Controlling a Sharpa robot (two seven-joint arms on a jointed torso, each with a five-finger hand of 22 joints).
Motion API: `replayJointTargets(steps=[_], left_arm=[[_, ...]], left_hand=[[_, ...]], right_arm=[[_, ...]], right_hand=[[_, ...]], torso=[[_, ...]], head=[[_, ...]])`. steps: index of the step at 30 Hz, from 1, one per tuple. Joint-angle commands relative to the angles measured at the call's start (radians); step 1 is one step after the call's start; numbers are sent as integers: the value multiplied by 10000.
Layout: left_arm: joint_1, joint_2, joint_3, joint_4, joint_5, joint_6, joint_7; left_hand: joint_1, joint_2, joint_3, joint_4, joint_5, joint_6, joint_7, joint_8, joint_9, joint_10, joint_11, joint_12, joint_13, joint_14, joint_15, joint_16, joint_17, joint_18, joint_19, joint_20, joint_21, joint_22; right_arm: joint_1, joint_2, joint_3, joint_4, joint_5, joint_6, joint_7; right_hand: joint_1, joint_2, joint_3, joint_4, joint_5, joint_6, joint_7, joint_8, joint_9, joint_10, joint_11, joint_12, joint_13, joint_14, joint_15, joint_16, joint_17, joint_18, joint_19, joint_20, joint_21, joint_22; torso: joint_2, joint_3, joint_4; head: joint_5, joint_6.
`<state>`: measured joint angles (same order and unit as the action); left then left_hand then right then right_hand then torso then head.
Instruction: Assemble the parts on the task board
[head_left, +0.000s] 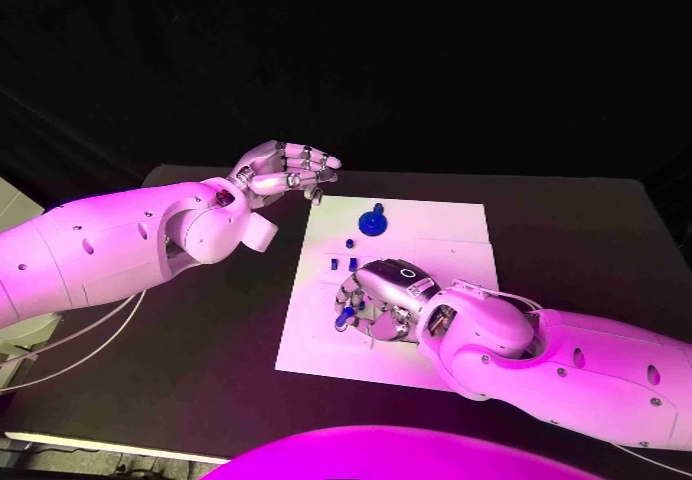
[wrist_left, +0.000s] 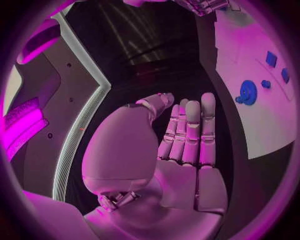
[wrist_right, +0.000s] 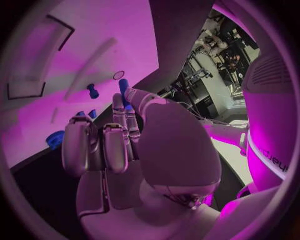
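Parts lie on the task board (head_left: 433, 225) mid-counter (head_left: 173, 400): a blue disc (head_left: 375, 221) toward its far edge, small pegs (head_left: 343, 264) nearer, one peg (wrist_right: 124, 90) pinched by my right robot hand (head_left: 387, 300), while my left robot hand (head_left: 286, 168) hovers curled and empty off the board's far-left corner.

i see the white task board (head_left: 433, 225) mid tabletop. my right hand (head_left: 384, 300) is down over the board's near-left part, fingers curled round a small blue part (head_left: 345, 318). blue round part (head_left: 374, 221) sits nr the far edge, small blue bits (head_left: 343, 263) betw. left hand (head_left: 284, 167) hangs off the board's far-left corner, fingers curled, holding nothing.
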<state>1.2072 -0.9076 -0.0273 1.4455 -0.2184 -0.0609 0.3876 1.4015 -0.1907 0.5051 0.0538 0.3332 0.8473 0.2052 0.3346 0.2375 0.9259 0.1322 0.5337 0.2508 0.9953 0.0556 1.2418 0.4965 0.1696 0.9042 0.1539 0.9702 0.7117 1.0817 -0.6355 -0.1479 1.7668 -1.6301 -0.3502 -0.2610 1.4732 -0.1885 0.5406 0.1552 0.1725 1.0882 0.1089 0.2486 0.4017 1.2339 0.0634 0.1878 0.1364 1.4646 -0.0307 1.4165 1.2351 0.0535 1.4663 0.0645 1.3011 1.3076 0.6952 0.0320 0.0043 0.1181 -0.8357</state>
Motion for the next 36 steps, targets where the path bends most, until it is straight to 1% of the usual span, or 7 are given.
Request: replayJointTargets(steps=[1, 9, 17, 30, 35, 36], left_arm=[[-2, 14, 5, 14, 88, 140, 46], [-2, 3, 5, 14, 88, 142, 39], [-2, -9, 5, 17, 88, 135, 33], [-2, -10, 4, 17, 88, 143, 26], [-2, -4, 4, 16, 88, 148, 18], [-2, -3, 4, 18, 88, 150, 16]], left_hand=[[31, 91, -16, -52, 50, -91, -2, 55, -12, -77, -4, 36, 16, -19, 34, -60, -16, 157, 68, 1, -56, -14], [14, 97, -18, -45, 49, -100, 1, 66, -16, -88, -1, 49, 14, -16, 37, -64, -18, 156, 71, 1, -58, -17], [14, 97, -18, -45, 49, -100, 1, 66, -16, -88, -1, 49, 14, -16, 37, -64, -18, 156, 71, 1, -58, -17], [8, 100, -17, -42, 49, -103, 2, 70, -17, -93, 0, 54, 13, -15, 37, -66, -19, 155, 71, 1, -59, -19], [8, 100, -17, -42, 49, -103, 2, 70, -17, -93, 0, 54, 13, -15, 37, -66, -19, 155, 71, 1, -59, -19], [8, 100, -17, -42, 49, -103, 2, 70, -17, -93, 0, 54, 13, -15, 37, -66, -19, 155, 71, 1, -59, -19]], right_arm=[[-27, 33, -3, -36, -364, 485, -62], [-81, 172, -13, -157, -577, 725, -242], [-129, 207, -17, -166, -810, 772, -609], [-156, 273, -17, -155, -858, 800, -667], [-161, 408, -25, -229, -860, 972, -687], [-161, 439, -29, -247, -860, 1007, -689]], right_hand=[[30, -12, 1, -60, 25, 66, 1, 42, 448, 296, -236, -16, 17, 454, -69, -6, -15, -90, 609, -52, -38, 2031], [4, -10, 3, -59, 25, 65, 1, 45, 456, 299, -234, -24, 20, 453, -65, -7, -19, -88, 606, -50, -54, 2028], [-27, -14, 6, -60, 26, 58, 1, 46, 465, 298, -231, -37, 22, 446, -64, -21, -48, -83, 600, -46, -87, 2021], [-47, -13, 9, -60, 30, 54, 1, 46, 471, 297, -229, -46, 24, 443, -63, -28, -63, -85, 601, -45, -74, 2024], [-150, -48, 18, -71, 19, -1, 8, 26, 491, 267, -214, -107, 29, 424, -51, -63, -129, -67, 578, -35, -189, 1999], [-254, -84, 41, -60, -7, -123, 39, -45, 480, 172, -178, -195, 21, 420, -16, -70, -143, -63, 567, -23, -220, 1992]], torso=[[-4, -5, 11], [1, -9, 11], [3, -6, 10], [-3, -4, -1], [-2, -6, 3], [-2, -5, 8]], head=[[-13, -9], [-14, -28], [-15, -32], [-20, -31], [-15, -41], [-15, -47]])
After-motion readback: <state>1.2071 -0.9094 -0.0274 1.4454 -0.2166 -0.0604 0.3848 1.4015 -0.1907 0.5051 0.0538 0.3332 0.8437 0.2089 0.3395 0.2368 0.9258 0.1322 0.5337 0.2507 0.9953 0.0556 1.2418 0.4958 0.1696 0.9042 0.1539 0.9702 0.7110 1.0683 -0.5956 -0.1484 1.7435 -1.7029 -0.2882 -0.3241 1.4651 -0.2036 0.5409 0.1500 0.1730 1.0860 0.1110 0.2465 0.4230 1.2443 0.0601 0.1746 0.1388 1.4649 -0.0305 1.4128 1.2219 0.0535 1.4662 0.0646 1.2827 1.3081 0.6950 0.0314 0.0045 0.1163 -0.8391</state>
